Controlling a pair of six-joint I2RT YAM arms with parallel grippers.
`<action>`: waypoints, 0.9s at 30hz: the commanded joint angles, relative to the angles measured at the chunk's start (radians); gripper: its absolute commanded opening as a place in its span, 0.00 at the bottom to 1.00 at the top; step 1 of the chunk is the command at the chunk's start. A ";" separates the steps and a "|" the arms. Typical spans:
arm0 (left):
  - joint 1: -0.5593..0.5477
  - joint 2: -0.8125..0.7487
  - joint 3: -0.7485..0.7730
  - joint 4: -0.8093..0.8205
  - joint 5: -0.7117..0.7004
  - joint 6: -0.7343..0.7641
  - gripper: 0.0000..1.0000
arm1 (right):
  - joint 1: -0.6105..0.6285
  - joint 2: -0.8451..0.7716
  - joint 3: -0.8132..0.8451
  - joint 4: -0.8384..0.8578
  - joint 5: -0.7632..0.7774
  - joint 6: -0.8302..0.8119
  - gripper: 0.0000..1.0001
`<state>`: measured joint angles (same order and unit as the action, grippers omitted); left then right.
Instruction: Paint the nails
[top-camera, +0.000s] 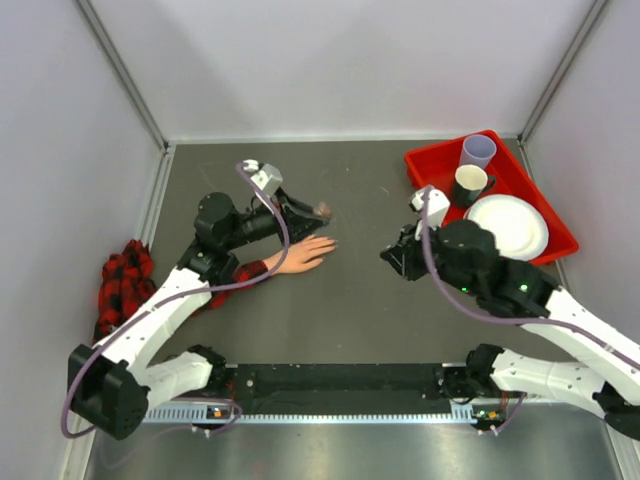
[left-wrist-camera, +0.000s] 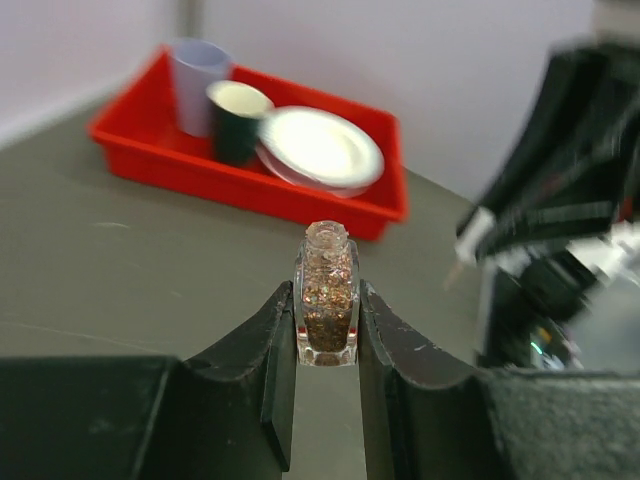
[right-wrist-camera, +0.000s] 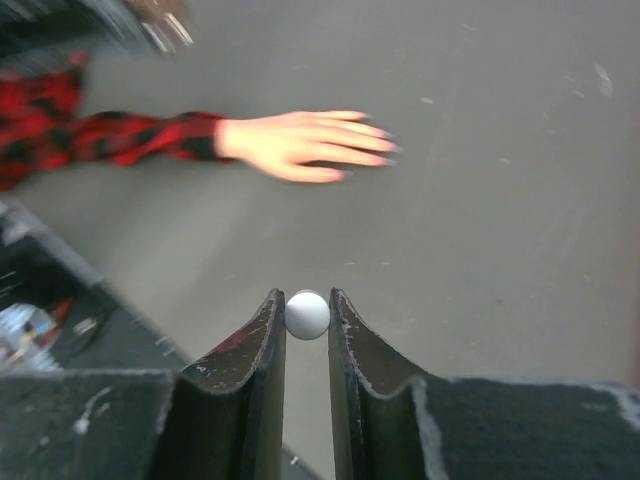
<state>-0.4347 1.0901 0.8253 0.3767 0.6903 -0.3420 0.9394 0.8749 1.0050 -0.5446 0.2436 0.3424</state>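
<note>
A peach mannequin hand (top-camera: 305, 252) in a red-and-black plaid sleeve lies palm down at centre-left, fingers pointing right. Its nails (right-wrist-camera: 388, 152) are too small and blurred to make out in detail. Just behind the hand, my left gripper (top-camera: 314, 211) is shut on a small uncapped bottle of copper glitter polish (left-wrist-camera: 327, 285), held upright between the jaws (left-wrist-camera: 327, 305). To the right of the hand, my right gripper (top-camera: 393, 258) is shut on a small white round cap (right-wrist-camera: 307, 314), pointing at the hand (right-wrist-camera: 300, 145) from a short distance. A thin brush shows, blurred, sticking out of the cap.
At the back right stands a red tray (top-camera: 422, 163) holding a lilac cup (top-camera: 478, 150), a dark mug (top-camera: 470, 184) and a white plate (top-camera: 508, 226). A heap of plaid cloth (top-camera: 124, 280) lies at the left edge. A black rail (top-camera: 340, 380) runs along the near edge.
</note>
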 joint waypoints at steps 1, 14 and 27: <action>-0.079 -0.102 0.038 -0.175 0.232 0.066 0.00 | -0.004 -0.056 0.185 -0.204 -0.239 -0.039 0.00; -0.210 -0.164 0.078 -0.545 0.183 0.373 0.00 | 0.042 0.146 0.543 -0.293 -0.481 -0.003 0.00; -0.211 -0.191 0.040 -0.521 0.221 0.385 0.00 | 0.053 0.268 0.543 -0.235 -0.442 0.049 0.00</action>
<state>-0.6426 0.9257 0.8631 -0.1879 0.8715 0.0257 0.9798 1.1481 1.5387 -0.8410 -0.2344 0.3546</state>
